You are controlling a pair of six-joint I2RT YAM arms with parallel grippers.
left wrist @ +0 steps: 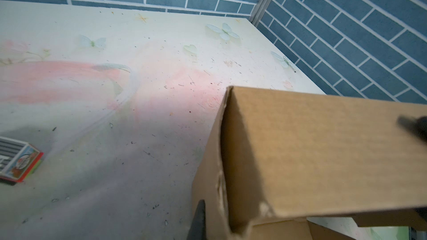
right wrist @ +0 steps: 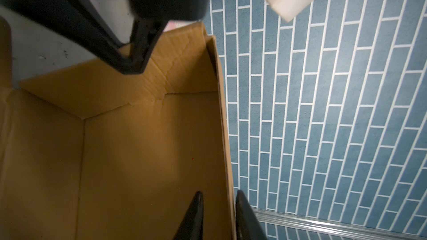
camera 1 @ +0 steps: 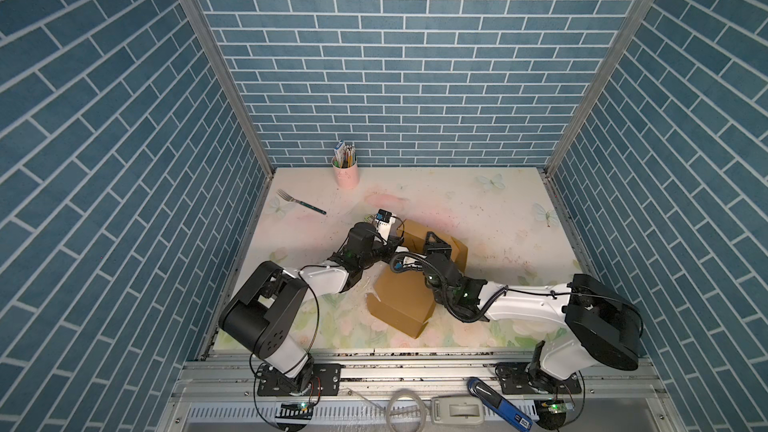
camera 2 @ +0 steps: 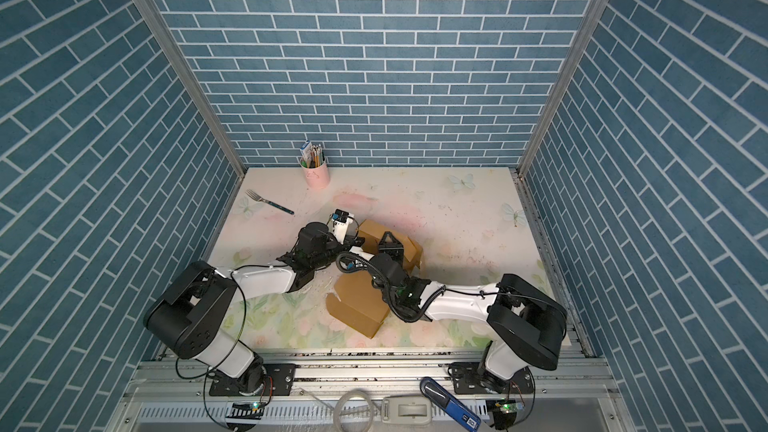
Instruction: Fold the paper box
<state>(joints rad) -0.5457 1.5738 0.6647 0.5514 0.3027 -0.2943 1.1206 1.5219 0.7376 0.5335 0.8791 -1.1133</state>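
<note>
The paper box is plain brown cardboard, partly raised, in the middle of the table in both top views. My left gripper is shut on its far left wall; in the left wrist view one of its fingers lies against the outside of the box and the other is hidden behind the cardboard. My right gripper stands open astride a side wall of the box, one finger inside and apart from the wall, the other against its outside. In a top view it reaches over the box from the right.
A pink cup of pencils stands at the back wall, and a fork lies at the back left. A small printed carton sits on the table near the left gripper. Blue brick walls enclose three sides. A blue tool lies on the front rail.
</note>
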